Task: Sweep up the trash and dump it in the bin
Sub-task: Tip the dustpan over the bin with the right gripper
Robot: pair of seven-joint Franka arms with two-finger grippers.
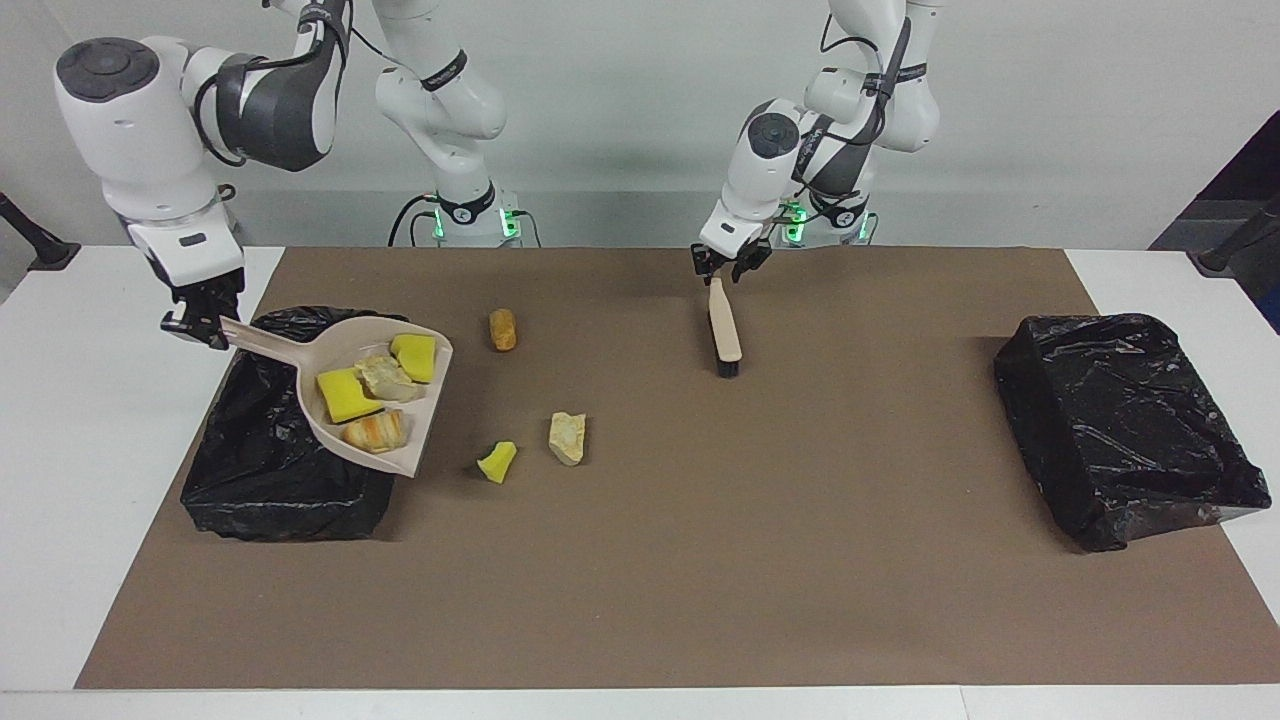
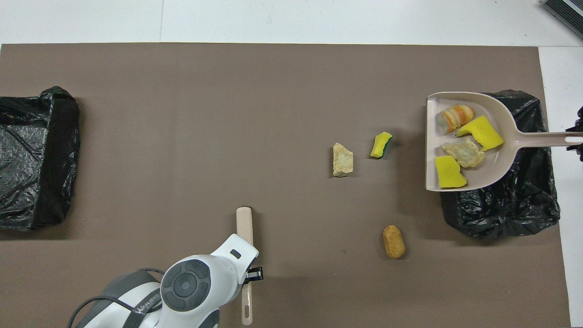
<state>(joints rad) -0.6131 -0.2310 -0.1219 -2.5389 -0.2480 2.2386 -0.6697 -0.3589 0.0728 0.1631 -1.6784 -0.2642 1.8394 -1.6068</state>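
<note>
The right gripper (image 1: 195, 325) is clamped tight on the handle of the beige plastic dustpan (image 1: 262, 342). It holds the dustpan up over the black bag-lined bin (image 1: 270, 480), with four trash scraps (image 1: 345, 395) inside the dustpan. In the facing view, at three o'clock from the dustpan, a yellow sponge wedge (image 1: 497, 461), a pale rock-like lump (image 1: 567, 438) and an orange-brown bread-like piece (image 1: 502, 329) lie on the brown mat (image 1: 700, 560). Further toward three o'clock, the left gripper (image 1: 727, 265) is at the handle end of the beige brush (image 1: 725, 330), and I cannot tell if it grips it.
</note>
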